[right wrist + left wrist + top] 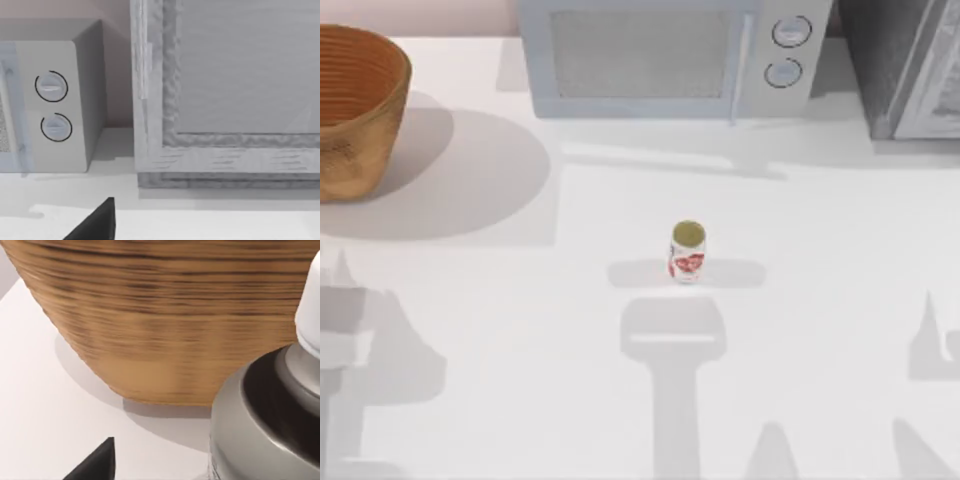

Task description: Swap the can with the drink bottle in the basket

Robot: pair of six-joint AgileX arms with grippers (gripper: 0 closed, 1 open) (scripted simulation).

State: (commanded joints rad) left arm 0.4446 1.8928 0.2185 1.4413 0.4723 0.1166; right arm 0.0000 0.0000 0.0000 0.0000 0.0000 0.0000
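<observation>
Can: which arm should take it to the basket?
Probably left. The small white red-labelled can stands mid-table; the large woven tan basket is far left, close before the left wrist camera.

Can upright mid-table; woven basket far left, contents unclear.

Bright, even light on the white table, no glare. Soft grey shadows: basket throws a wide one to the right, can short ones both sides (multiple sources). Left wrist view: basket weave smeared, looks motion-blurred. Microwave edges soft.
</observation>
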